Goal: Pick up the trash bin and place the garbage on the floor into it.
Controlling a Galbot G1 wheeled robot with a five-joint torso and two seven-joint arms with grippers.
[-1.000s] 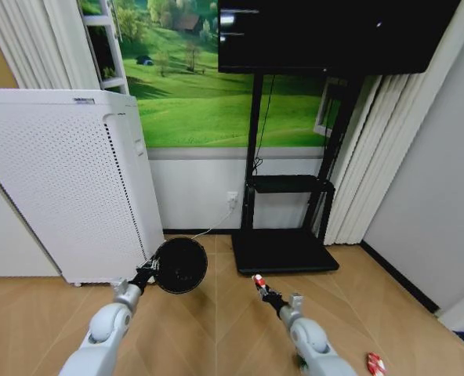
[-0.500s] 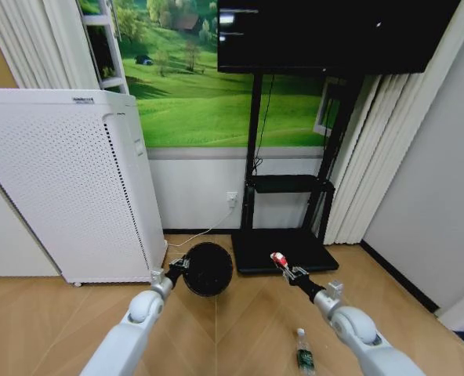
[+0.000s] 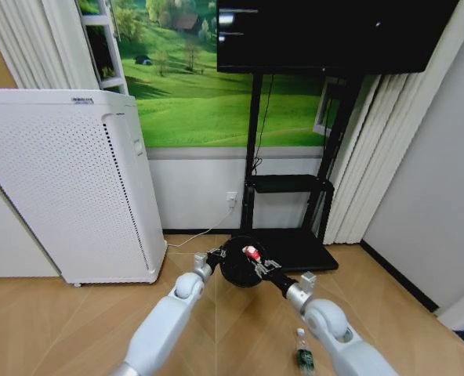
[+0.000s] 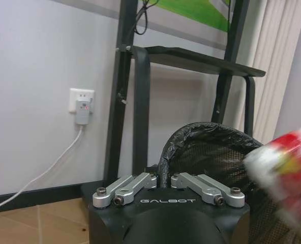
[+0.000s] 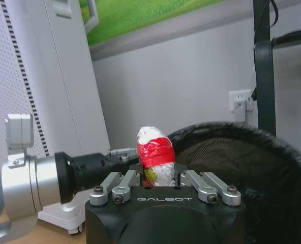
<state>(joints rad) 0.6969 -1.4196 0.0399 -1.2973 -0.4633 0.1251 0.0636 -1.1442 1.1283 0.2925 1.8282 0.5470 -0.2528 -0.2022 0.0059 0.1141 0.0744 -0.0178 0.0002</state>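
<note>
Currently trash bin (image 3: pixel 241 264) rim is pinched by left pincer (image 3: pixel 213 254); red-and-white piece (image 3: pixel 252 254), pinched by right pincer (image 3: pixel 257 261), should be released only once centred over opening.

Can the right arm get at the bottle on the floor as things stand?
Probably not yet: the right gripper is shut on a red-and-white piece held at the trash bin, which the left gripper grips. The bottle lies unobstructed below that arm.

You're in a home living room: a dark television (image 3: pixel 334 31) on a black stand (image 3: pixel 285 207), a meadow wall mural (image 3: pixel 193 86), pale curtains (image 3: pixel 369 157), herringbone wood floor (image 3: pixel 59 321), and a white perforated appliance (image 3: pixel 63 184) plugged into a wall socket (image 3: pixel 232 199).
</note>
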